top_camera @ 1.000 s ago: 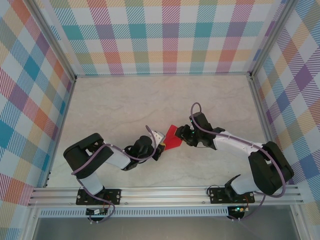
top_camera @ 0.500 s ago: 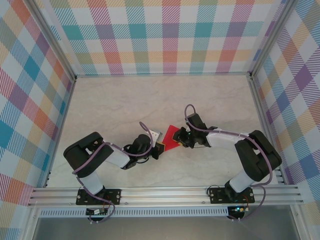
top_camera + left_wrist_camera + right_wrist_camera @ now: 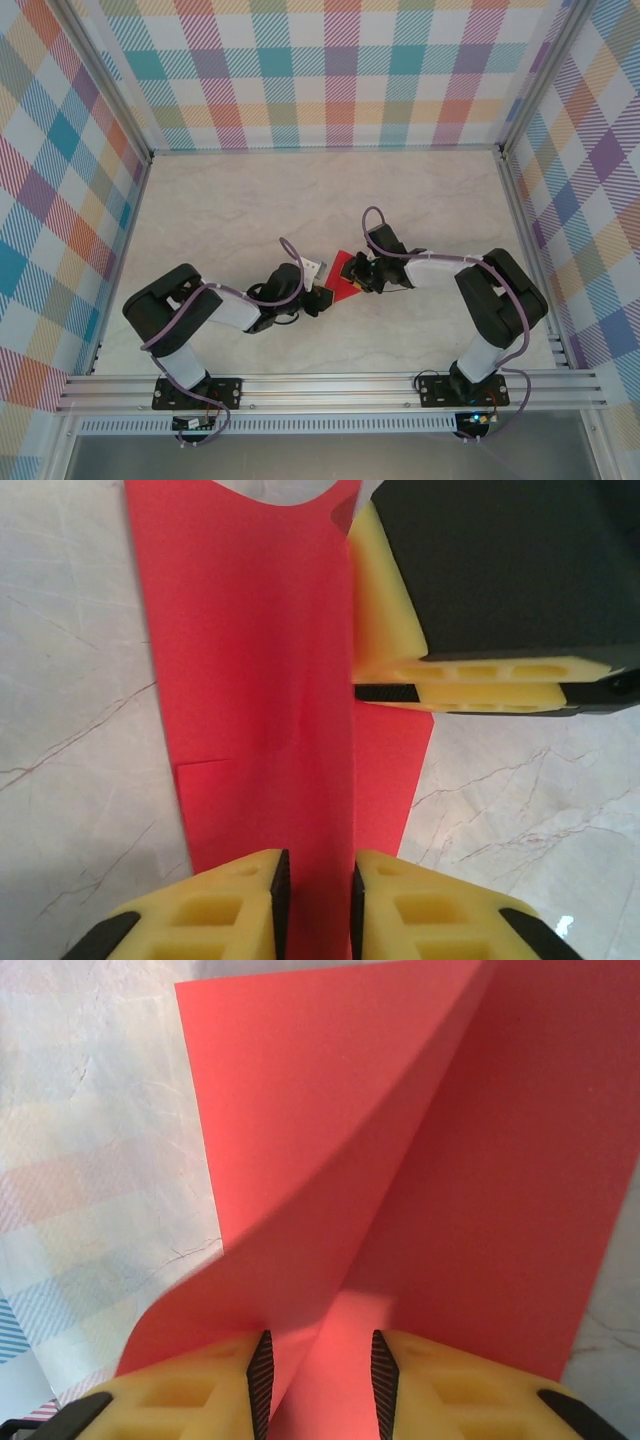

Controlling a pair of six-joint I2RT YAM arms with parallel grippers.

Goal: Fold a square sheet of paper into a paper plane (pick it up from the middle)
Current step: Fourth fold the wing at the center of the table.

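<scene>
Top camera view: the red paper (image 3: pixel 343 281) lies on the table (image 3: pixel 230 210), near the middle, between the two arms. The left gripper (image 3: pixel 322 297) is at its near left end, and the right gripper (image 3: pixel 360 280) is at its right side.

Left wrist view: the red paper is folded up into a ridge. The ridge sits in the small gap between the left fingers (image 3: pixel 225 905). I cannot tell if they squeeze it.

Right wrist view: one flap curls up, and the fold runs in between the right fingers (image 3: pixel 180 1390), which are a bit apart. I cannot tell if they pinch it.
</scene>
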